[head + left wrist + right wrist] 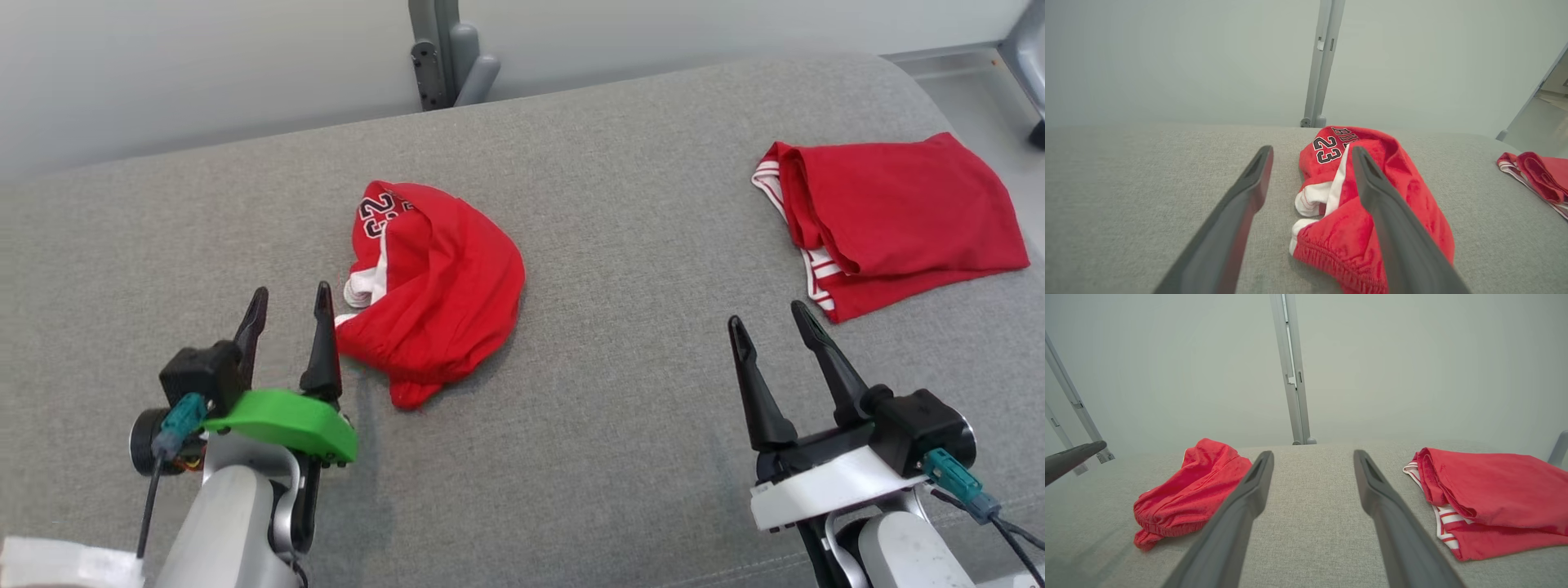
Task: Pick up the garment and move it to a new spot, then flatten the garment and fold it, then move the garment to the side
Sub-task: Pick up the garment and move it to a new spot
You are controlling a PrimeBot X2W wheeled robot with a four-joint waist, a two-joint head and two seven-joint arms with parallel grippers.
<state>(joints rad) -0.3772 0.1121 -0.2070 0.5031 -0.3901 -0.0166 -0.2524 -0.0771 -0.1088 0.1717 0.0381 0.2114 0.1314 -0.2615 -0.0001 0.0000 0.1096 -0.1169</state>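
Note:
A crumpled red garment (449, 286) with white trim and the number 23 lies in a heap on the grey cushion (620, 392), left of the middle. My left gripper (291, 292) is open just at the heap's left edge, its right finger beside the cloth and nothing held. In the left wrist view the garment (1421, 192) sits close ahead, behind the right finger of the open left gripper (1312, 150). My right gripper (767, 316) is open over bare cushion, well right of the heap. The right wrist view has the garment (1188, 486) left of the right gripper (1313, 454).
A second red garment (898, 204), folded flat with striped white trim, lies at the cushion's far right, also seen as the folded garment (1494, 486). A grey metal post (445, 49) stands against the wall behind the cushion. Pale floor (971, 90) lies beyond the right end.

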